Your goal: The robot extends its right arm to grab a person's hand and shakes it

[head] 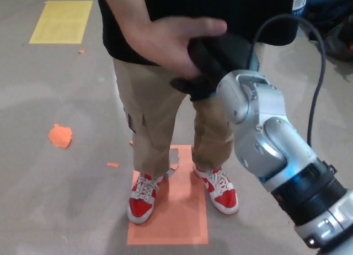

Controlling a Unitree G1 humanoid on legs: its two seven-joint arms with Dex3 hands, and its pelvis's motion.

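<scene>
A person stands right in front of me in tan trousers and a black top. The person's hand (168, 42) is wrapped over my right hand (215, 64), which is black and shut on it, high in the picture. My silver right forearm (265, 139) runs up from the lower right, its black cable arching above the wrist. My left hand does not show.
The person's red and white shoes (182, 194) rest on an orange floor mat (171, 211). A yellow mat (60, 22) lies at the far left. Orange scraps (60, 136) dot the grey floor. Dark bags (331, 17) sit at the far right.
</scene>
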